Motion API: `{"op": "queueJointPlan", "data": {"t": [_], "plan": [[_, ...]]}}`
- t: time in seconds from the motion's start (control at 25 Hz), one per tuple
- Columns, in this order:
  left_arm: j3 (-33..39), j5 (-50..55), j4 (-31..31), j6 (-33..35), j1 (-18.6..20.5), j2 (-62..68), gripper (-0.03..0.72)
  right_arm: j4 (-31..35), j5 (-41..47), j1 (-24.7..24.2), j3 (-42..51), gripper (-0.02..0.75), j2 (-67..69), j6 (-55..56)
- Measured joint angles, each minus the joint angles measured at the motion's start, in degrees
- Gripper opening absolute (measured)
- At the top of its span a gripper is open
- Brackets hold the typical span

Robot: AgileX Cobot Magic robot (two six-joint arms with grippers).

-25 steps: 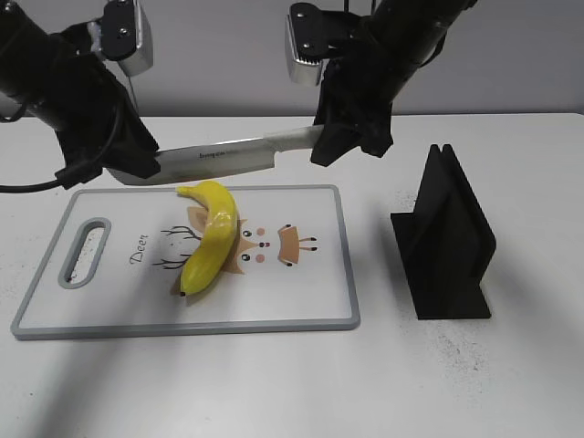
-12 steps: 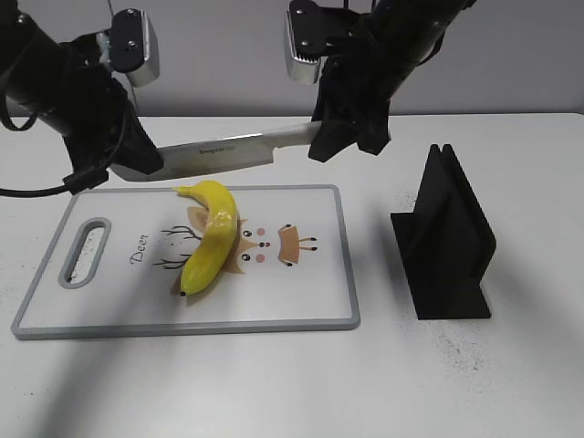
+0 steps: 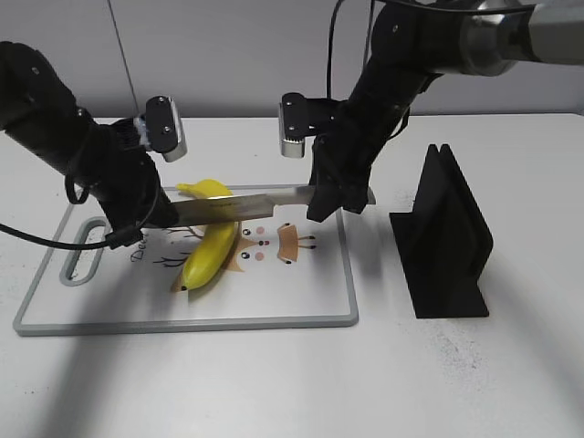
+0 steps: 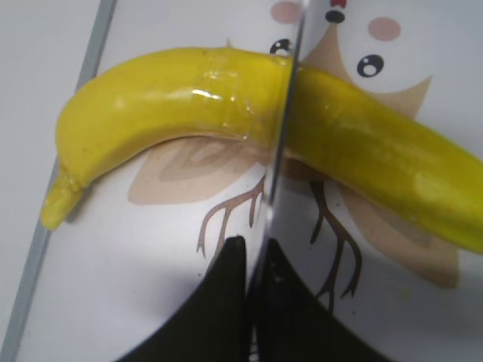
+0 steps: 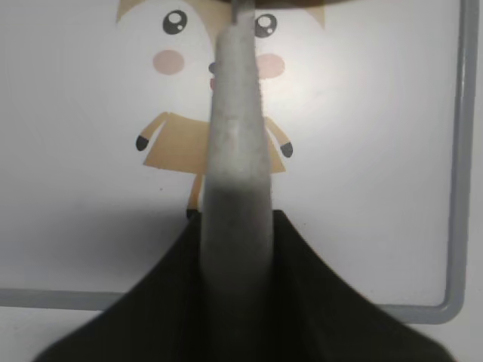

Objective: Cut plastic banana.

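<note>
The plastic banana (image 3: 208, 248) lies on the cutting board (image 3: 274, 297), glossy yellow and curved, with a knife blade (image 3: 239, 208) across its upper half. The left gripper (image 3: 151, 212) is clenched on the blade's tip end; in the left wrist view its dark fingers (image 4: 219, 317) pinch the thin steel edge-on, and the blade (image 4: 281, 143) meets the banana (image 4: 189, 98) where a clear glossy band wraps the fruit. The right gripper (image 3: 330, 203) grasps the knife at the other end; in the right wrist view the grey matte handle (image 5: 235, 173) runs up between its black jaws. There is small writing on the blade, too blurred to read. The board is white with a grey rim and a slot handle, printed with a cartoon deer (image 3: 274, 245) and the word "Deer". Well to the right on the white bench (image 3: 383, 383) stands a black angular knife stand (image 3: 445, 239), matte, with a slot in its top.
</note>
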Motion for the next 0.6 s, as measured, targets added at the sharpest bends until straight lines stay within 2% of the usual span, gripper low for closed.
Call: {"op": "queueJointPlan", "data": {"t": [0.4,0.6], "plan": [[1.0,-1.0,1.1,0.1,-0.4,-3.8,-0.005,-1.1,-0.1,0.4,0.5,0.162,-2.8,0.5],[1.0,2.7,1.7,-0.3,-0.4,-10.6,-0.007,-1.1,2.6,0.4,0.5,0.162,-8.2,0.7]]}}
